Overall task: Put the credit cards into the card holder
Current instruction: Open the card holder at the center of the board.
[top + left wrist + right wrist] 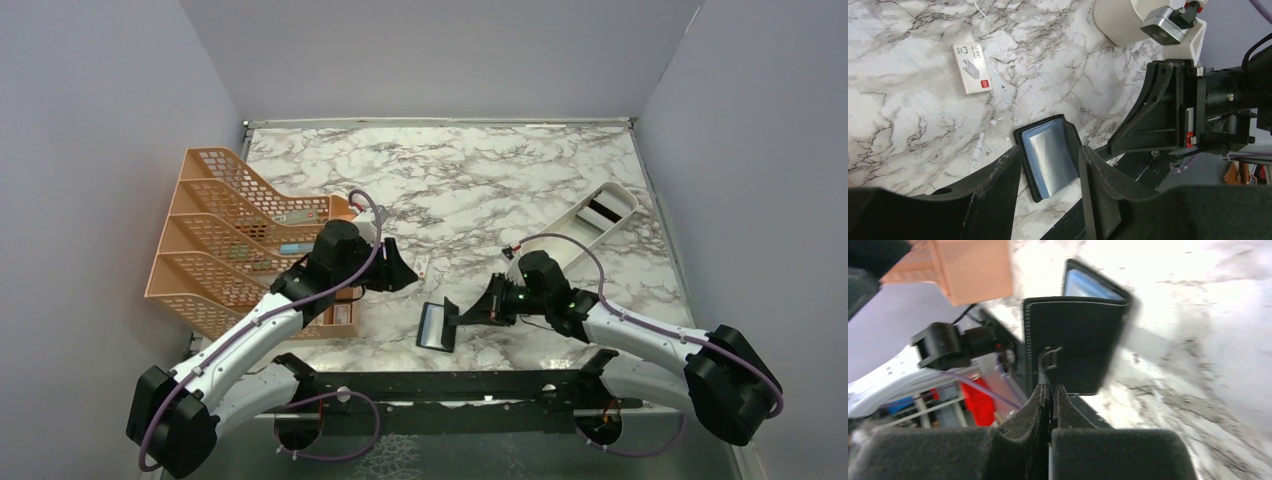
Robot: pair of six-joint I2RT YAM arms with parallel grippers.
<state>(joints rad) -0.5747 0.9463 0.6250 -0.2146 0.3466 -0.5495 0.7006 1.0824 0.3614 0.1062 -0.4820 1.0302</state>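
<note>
**Top external view:** the right gripper [468, 314] is clenched on the strap of the card holder [436, 327], which sits open at the near middle of the marble table [450, 170]. The left gripper [400, 270] hangs just beyond it, in front of the orange mesh rack [215, 215]. No credit cards can be identified with certainty; a dark rectangle [603, 211] lying in the white tray [622, 200] at far right may be one. **Left wrist view:** the left fingers [998, 180] stand apart with nothing between them. The blue-grey lining of the holder's lower leaf, flat on the table, shows through the gap. A small white piece [972, 68] with a red mark lies well apart on the marble. **Right wrist view (blurred):** the right fingers [1040, 400] are pinched together on the strap of the raised black leaf. **Judged step:** presenting the holder open for loading, with no card yet in hand. To do this well, the right pinch should steady the raised leaf with the pocket mouth facing the left arm. The left should take a card by a short edge, square it to the pocket and slide it in at a shallow angle, since the free leaf could skid on smooth marble.
</note>
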